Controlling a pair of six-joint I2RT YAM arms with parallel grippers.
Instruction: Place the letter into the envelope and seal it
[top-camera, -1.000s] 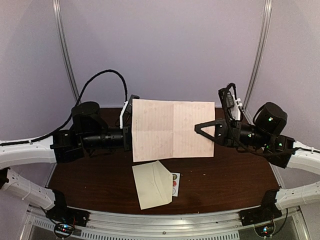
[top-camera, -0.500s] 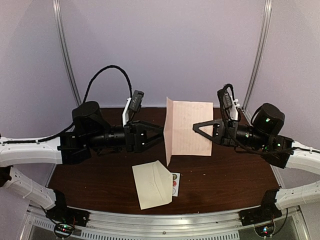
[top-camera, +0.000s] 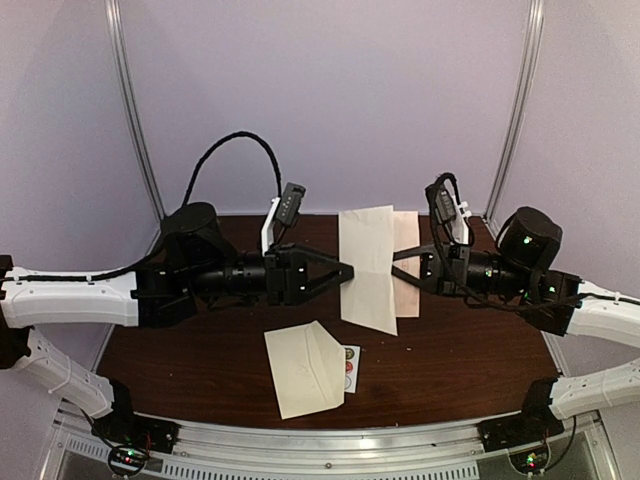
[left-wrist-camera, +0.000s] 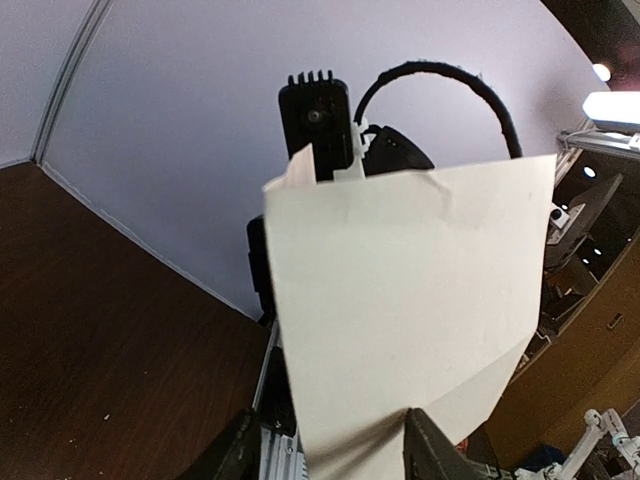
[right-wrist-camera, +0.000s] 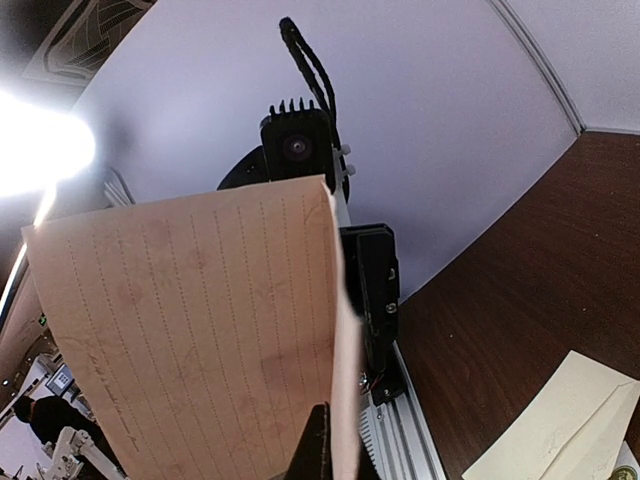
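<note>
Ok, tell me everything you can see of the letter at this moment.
The letter is a thin, pinkish sheet of lined paper with faint creases, pale cream on its back. It is folded roughly in half and held up in the air above the dark wooden table, between the two arms. The right pincer is shut on its edge; the left pincer meets it from the other side, fingers around the fold. It does not touch the envelope, which lies flat nearer the arms' bases.

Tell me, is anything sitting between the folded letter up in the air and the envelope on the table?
No, nothing visible is in the way. The letter hangs between the left claw and the right claw, above the table. The envelope lies flat nearer the front, with open space between them. A sticker card peeks out beside it.
</note>
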